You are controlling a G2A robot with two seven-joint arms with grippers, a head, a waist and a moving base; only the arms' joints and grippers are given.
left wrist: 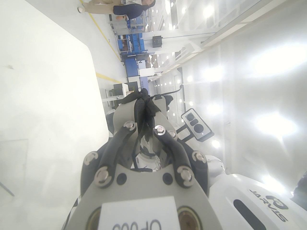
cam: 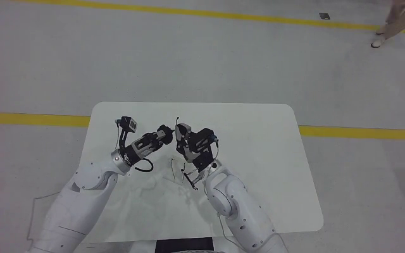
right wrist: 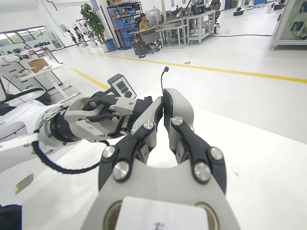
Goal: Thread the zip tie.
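Observation:
Both grippers meet tip to tip above the middle of the white table (cam: pixel 266 158). My right gripper (right wrist: pixel 163 96) is shut on the thin black zip tie (right wrist: pixel 162 80). The tie's strap rises from between the fingertips and ends in a small head. My left gripper (left wrist: pixel 144 101) is shut too, with a thin black strand of the zip tie (left wrist: pixel 141 125) running down between its fingers. In the top view the left gripper (cam: pixel 166 133) sits just beside the right gripper (cam: pixel 181 131), and the zip tie (cam: pixel 176 121) pokes out between them.
A flat clear plastic piece (right wrist: pixel 24 183) lies on the table near my left arm. A black ribbed cable (right wrist: pixel 72 168) loops under the left wrist. Bare table surface (right wrist: pixel 251 156) spreads around both grippers, out to the rounded table edge (left wrist: pixel 93 56).

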